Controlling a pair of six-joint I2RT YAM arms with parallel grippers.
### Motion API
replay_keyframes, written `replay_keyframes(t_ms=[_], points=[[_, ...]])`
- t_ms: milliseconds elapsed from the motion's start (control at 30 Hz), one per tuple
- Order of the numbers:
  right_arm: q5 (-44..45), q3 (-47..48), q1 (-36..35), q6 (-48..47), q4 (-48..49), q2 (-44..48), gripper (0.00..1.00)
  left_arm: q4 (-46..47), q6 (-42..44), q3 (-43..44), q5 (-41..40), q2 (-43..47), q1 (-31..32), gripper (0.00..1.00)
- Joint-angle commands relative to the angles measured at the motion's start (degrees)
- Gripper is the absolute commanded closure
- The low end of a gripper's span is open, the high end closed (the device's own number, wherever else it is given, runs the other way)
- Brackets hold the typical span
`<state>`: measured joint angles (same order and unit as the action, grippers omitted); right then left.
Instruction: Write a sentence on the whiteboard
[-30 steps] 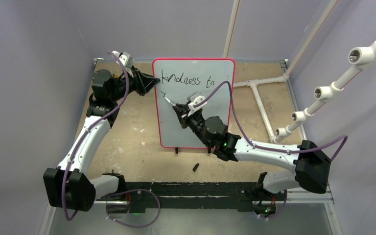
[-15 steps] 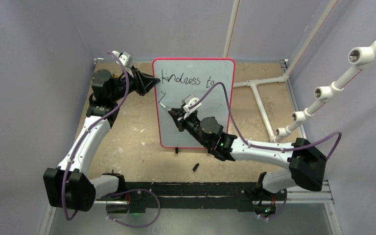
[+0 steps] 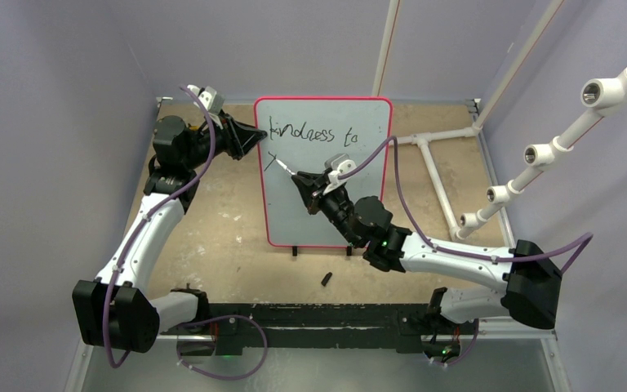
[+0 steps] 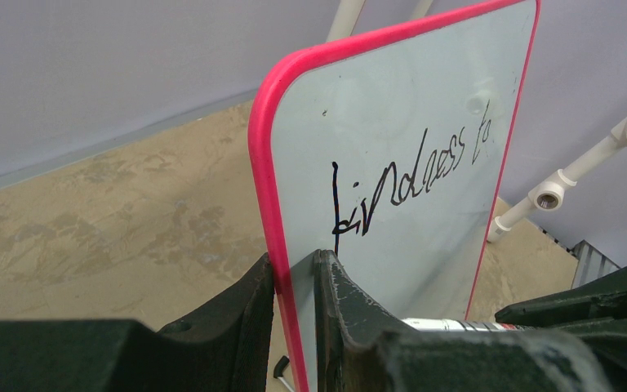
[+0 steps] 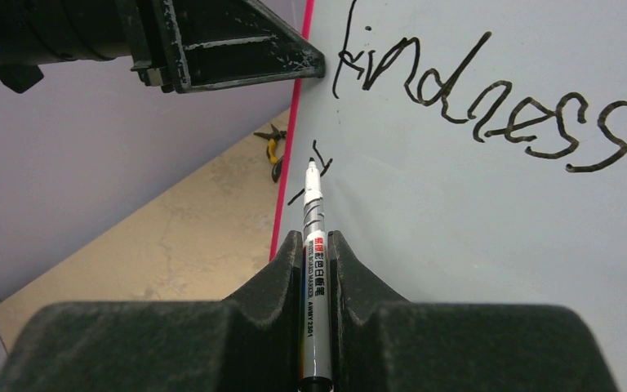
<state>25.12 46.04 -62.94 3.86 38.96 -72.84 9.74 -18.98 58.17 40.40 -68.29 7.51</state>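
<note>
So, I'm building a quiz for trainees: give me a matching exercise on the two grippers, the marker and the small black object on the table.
1 left gripper
2 right gripper
3 marker
4 black object

A lies on the table in front of the board
B tip by the second line's first stroke
C clamps the board's left rim
D grips the marker

Pairs: 1-C, 2-D, 3-B, 4-A

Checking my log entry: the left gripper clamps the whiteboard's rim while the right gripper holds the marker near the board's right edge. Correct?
Not quite. The marker in the right gripper is near the whiteboard's left edge, under "kindness", as the right wrist view shows. The rest stands.
</note>
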Motion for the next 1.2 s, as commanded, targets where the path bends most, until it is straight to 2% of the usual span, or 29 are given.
replay_keyframes(t_ms=[0,367,833,1167], points=[[3.1,1.0,0.5,-0.7,1.5,0.3,1.00,0.0,0.1,-1.1,0.8,-0.4,0.1,1.00],[4.2,1.1,1.8,-0.3,0.5,-0.3,1.00,0.0,0.1,-1.1,0.8,-0.4,0.1,1.00],[0.0,2.2,2.3,-0.6,-1.5,-2.4,1.00,0.1,0.1,-1.0,0.8,-0.4,0.1,1.00],[3.4,0.3,2.3,1.2,-4.0,0.1,1.00,0.1,0.1,-1.0,0.8,-0.4,0.1,1.00]])
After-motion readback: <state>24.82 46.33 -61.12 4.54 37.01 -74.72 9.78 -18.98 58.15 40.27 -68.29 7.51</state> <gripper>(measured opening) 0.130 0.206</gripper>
